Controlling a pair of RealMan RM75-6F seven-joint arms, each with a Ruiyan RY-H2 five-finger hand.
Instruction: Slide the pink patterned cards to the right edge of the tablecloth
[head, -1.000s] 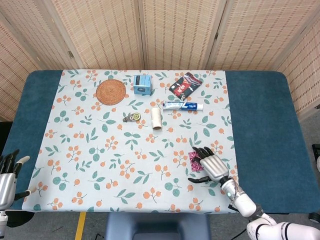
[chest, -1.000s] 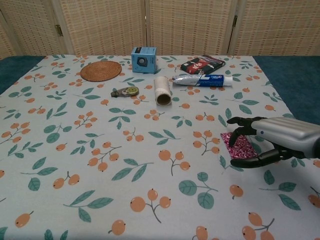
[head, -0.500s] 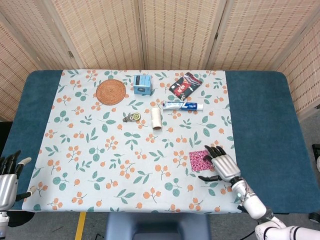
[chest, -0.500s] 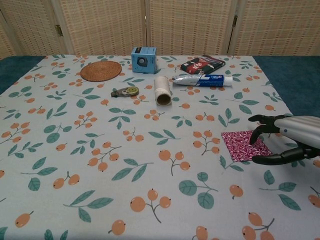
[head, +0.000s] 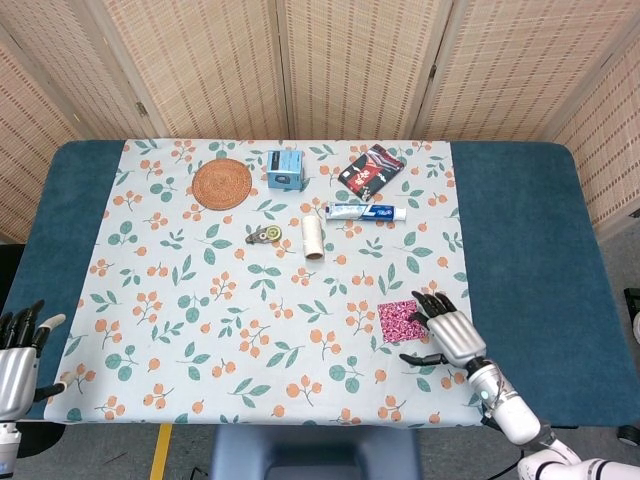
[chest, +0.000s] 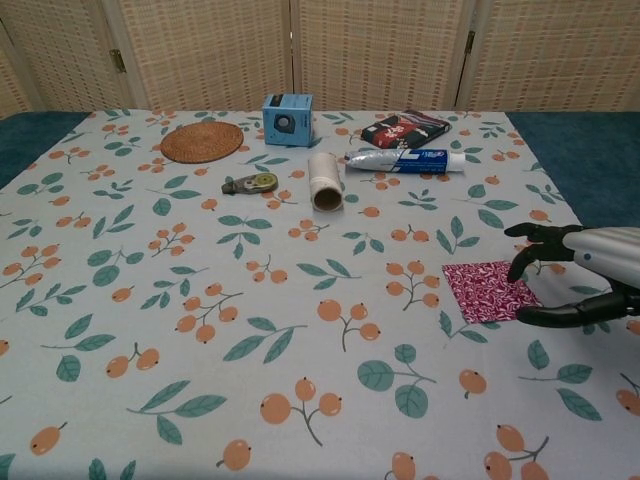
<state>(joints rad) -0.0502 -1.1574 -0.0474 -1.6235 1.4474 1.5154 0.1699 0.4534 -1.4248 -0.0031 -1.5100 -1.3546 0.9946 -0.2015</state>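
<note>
Chest view: right hand (chest: 585, 275) beside the pink patterned cards (chest: 487, 291).
Fingers spread, holding nothing, fingertips seemingly just off the cards' right edge on the floral tablecloth (chest: 200, 300); left hand (head: 18, 350) open too.

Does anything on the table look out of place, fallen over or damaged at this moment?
Only small things. The cardboard tube lies on its side, open end toward the camera, and the red patterned packet sits askew to the tablecloth edges. The pink cards lie flat beside the right hand. No spill or damage shows.
</note>
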